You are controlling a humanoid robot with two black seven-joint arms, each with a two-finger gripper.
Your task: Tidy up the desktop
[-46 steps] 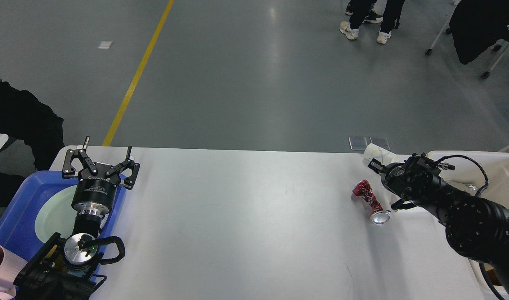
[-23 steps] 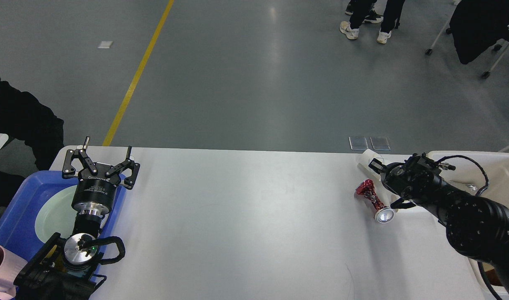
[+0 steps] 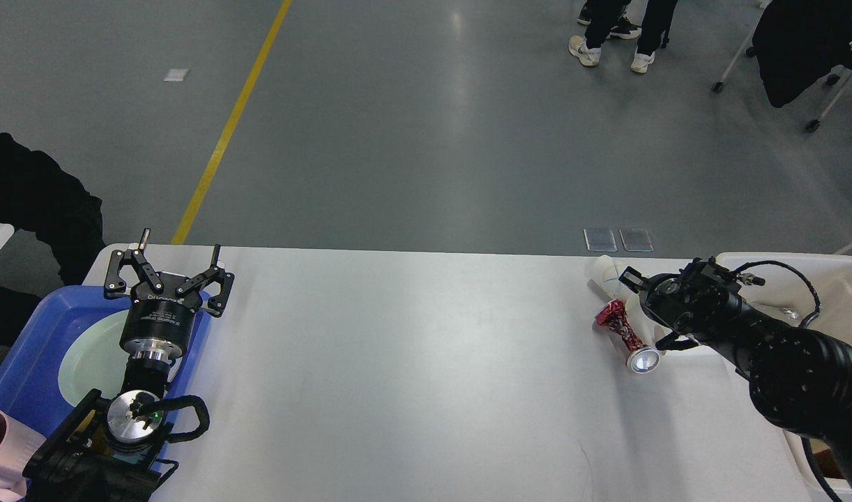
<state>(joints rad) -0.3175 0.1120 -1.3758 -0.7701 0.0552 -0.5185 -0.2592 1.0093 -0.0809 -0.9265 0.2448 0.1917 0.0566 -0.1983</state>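
The desktop (image 3: 412, 362) is a wide white tabletop filling the lower half of the head view. At its far right a crushed red can (image 3: 622, 329) lies on its side, silver end toward me. A white paper cup (image 3: 606, 269) lies just behind it. My right gripper (image 3: 649, 309) is right beside both, its two fingers spread apart, one by the cup and one by the can's silver end; it grips nothing that I can see. My left gripper (image 3: 180, 254) is open and empty above the table's far left corner.
A blue tray (image 3: 21, 348) with a pale green plate (image 3: 84, 355) sits at the left edge under my left arm. A cream-white bin (image 3: 841, 279) stands at the right edge behind my right arm. People stand on the grey floor beyond the table.
The white cup has slid left and nearer the can, and the can has turned and shifted slightly toward my right gripper. The left arm has not moved.
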